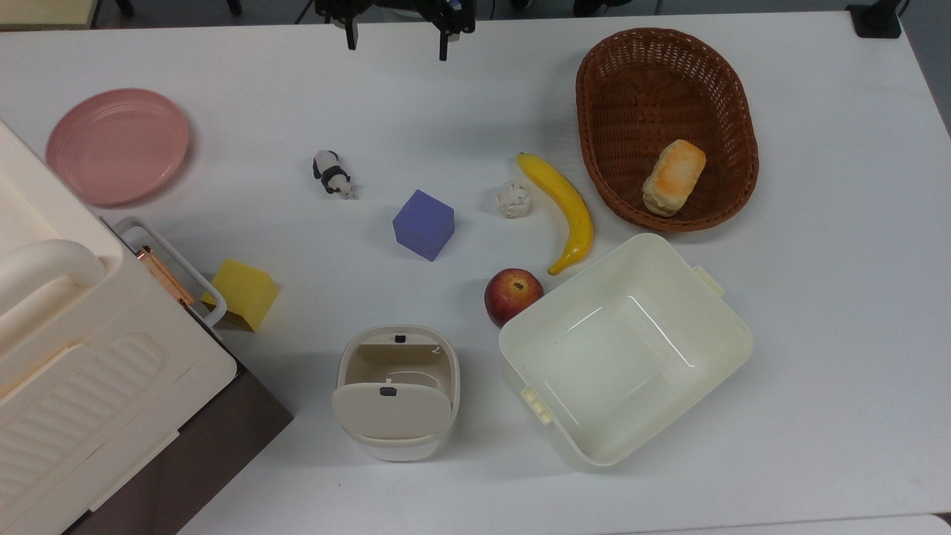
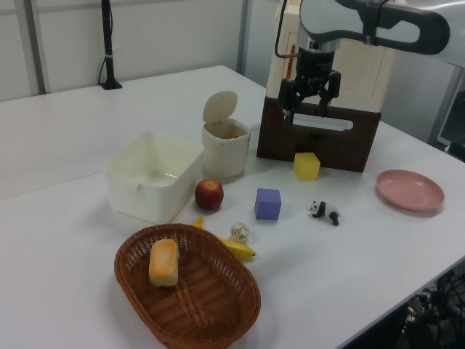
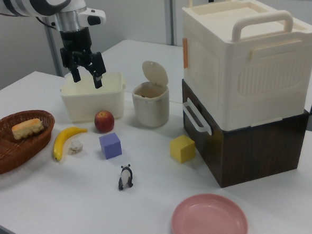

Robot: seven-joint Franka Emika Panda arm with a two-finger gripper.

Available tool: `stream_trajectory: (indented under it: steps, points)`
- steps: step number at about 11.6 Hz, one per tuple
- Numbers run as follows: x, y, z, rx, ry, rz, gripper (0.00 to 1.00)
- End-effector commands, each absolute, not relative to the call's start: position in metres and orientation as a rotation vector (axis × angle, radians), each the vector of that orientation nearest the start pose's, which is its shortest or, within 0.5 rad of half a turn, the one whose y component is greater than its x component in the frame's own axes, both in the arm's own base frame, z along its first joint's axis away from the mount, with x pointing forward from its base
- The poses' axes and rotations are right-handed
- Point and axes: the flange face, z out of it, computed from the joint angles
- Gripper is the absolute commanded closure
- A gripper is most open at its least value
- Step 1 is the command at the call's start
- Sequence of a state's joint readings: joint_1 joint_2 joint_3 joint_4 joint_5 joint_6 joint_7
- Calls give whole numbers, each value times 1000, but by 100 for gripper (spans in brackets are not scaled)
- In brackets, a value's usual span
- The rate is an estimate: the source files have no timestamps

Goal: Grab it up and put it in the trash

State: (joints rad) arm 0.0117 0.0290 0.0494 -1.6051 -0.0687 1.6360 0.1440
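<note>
The crumpled white paper ball (image 1: 513, 199) (image 2: 240, 232) (image 3: 77, 146) lies on the white table, right beside the banana (image 1: 565, 208). The small cream bin (image 1: 364, 338) (image 2: 225, 149) (image 3: 151, 109) stands near the top view's lower middle. Its flip lid (image 1: 391, 409) is raised and shows a beige inside. My gripper (image 1: 397, 48) (image 2: 305, 113) (image 3: 88, 80) hangs open and empty well above the table, at the top view's upper edge, far from both the ball and the bin.
Near the ball are a purple cube (image 1: 423, 223), an apple (image 1: 513, 296) and a panda figurine (image 1: 332, 173). A cream square tub (image 1: 735, 327) stands beside the bin. A wicker basket (image 1: 594, 171) holds bread (image 1: 674, 177). A yellow cube (image 1: 244, 293), pink plate (image 1: 117, 145) and large cream box (image 1: 74, 371) occupy the top view's left.
</note>
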Motion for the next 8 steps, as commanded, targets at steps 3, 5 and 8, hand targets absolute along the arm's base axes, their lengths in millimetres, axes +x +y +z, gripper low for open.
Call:
stream_trajectory:
  steps: [3, 5, 8]
  points:
    - [550, 20, 595, -3151, 60, 108, 0]
    - [550, 18, 595, -3152, 63, 110, 0]
    - [550, 18, 594, -3152, 70, 110, 0]
